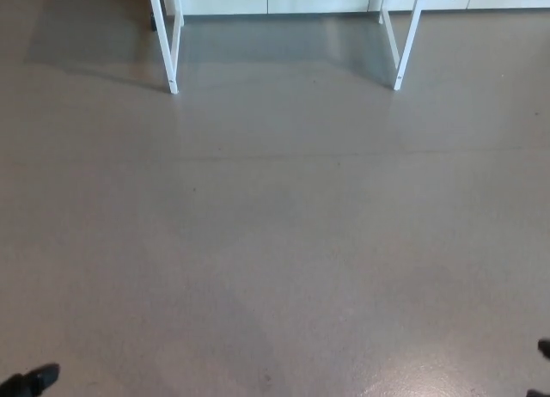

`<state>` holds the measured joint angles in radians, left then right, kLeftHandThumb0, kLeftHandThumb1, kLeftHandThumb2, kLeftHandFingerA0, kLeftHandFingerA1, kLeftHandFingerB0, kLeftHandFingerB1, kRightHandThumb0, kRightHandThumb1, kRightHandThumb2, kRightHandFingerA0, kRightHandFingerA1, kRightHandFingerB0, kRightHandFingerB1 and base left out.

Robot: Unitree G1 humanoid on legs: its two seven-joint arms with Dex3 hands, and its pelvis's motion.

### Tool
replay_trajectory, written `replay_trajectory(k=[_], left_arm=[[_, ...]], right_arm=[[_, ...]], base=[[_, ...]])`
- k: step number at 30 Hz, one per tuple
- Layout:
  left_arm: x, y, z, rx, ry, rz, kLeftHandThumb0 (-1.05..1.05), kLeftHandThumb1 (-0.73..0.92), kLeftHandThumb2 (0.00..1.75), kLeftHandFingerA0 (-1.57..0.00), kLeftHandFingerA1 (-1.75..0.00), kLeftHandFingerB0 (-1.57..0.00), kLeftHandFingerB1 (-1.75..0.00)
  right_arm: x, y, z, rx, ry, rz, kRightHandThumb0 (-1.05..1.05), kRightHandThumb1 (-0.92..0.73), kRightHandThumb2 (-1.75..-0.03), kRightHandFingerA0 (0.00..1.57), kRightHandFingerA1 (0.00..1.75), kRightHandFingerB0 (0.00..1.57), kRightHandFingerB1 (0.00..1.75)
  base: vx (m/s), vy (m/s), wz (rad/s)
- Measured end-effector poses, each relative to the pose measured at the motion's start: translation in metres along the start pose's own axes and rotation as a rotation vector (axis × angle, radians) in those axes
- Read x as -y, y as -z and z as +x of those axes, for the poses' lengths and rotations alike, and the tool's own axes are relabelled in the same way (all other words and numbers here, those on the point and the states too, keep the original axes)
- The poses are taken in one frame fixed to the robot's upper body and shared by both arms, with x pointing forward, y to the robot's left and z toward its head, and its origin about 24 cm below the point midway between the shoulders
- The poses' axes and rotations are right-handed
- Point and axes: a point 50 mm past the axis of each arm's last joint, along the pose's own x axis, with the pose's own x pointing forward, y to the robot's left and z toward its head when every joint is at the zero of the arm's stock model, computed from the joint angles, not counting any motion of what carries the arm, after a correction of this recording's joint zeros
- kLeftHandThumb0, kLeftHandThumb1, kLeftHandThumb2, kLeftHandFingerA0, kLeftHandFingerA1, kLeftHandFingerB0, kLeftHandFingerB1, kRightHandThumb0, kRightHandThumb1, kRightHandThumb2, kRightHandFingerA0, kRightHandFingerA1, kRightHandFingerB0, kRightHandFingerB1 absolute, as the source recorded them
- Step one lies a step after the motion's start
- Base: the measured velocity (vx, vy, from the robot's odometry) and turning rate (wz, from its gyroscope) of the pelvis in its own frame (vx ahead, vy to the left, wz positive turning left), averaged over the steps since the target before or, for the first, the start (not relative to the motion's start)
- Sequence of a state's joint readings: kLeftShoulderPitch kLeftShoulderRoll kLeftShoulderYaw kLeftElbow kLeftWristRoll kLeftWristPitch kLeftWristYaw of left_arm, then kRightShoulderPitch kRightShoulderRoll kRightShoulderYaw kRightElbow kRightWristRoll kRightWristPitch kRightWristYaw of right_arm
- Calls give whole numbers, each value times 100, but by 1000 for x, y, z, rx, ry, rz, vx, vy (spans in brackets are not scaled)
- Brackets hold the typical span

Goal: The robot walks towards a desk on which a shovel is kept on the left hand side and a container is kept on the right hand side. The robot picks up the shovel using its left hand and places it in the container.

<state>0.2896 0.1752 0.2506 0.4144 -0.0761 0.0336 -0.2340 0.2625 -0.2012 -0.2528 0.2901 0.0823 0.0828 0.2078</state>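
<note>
Only slivers of the left hand (30, 381) and right hand (543, 349) show, grip unreadable, with white desk legs (173, 66) far ahead across the grey floor (275, 242).

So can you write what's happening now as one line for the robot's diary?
stage: approach | ahead: white desk legs on grey floor | shovel, container: out of view | left hand: frame edge, empty | right hand: barely visible
</note>
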Motion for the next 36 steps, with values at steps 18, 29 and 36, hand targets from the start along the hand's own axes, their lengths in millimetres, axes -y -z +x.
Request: replay_trajectory(k=[18,29,36], left_arm=[[0,-2,-6,27,61,-120,-11,61,58,-43,-42,-36,-33],[0,-2,-6,28,67,-130,-11,62,58,-43,-41,-36,-33],[-1,-1,-6,26,71,-133,-12,64,59,-43,-41,-36,-33]], right_arm=[[2,-2,-8,16,-58,81,-17,-45,-53,78,55,52,50],[2,-1,-8,12,-60,80,-19,-45,-53,82,55,54,50],[1,0,-9,9,-62,79,-17,-45,-53,84,55,53,50]], base=[[0,0,0],[0,0,0],[0,0,0]])
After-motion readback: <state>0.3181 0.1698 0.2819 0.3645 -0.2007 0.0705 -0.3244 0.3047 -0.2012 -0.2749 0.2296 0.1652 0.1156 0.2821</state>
